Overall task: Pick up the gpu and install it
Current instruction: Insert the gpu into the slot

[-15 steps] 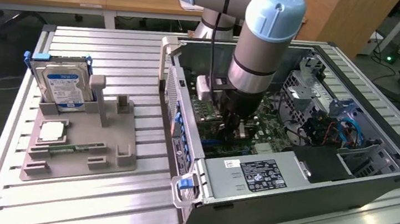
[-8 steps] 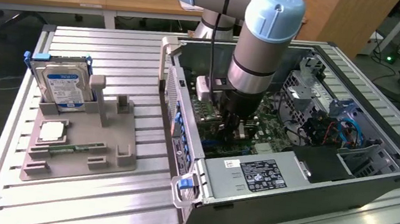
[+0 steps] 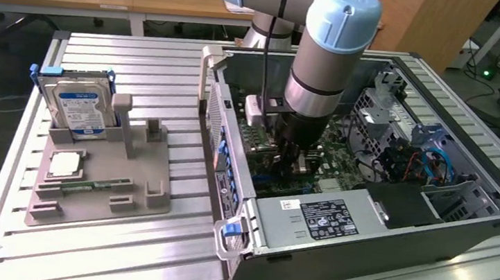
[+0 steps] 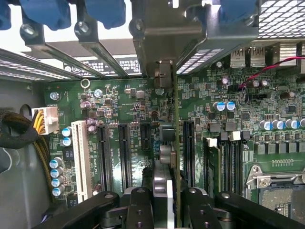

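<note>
Inside the open computer case (image 3: 377,254) my gripper (image 3: 291,160) hangs low over the green motherboard (image 3: 340,167). In the wrist view the gripper (image 4: 167,202) is shut on the gpu (image 4: 168,156), a thin card seen edge-on and standing upright between the black fingers (image 4: 141,202). The card's pale metal bracket (image 4: 162,74) reaches the rear slot openings of the case. Its lower edge runs along the motherboard between the long black expansion slots (image 4: 125,153), level with one of them; whether it is seated I cannot tell.
A grey parts holder (image 3: 104,198) on the slatted table at the exterior view's left carries a silver hard drive (image 3: 81,107), a green memory stick (image 3: 95,184) and a square chip (image 3: 63,164). The power supply (image 3: 321,219), drive cage (image 3: 453,196) and cables (image 3: 424,165) crowd the case.
</note>
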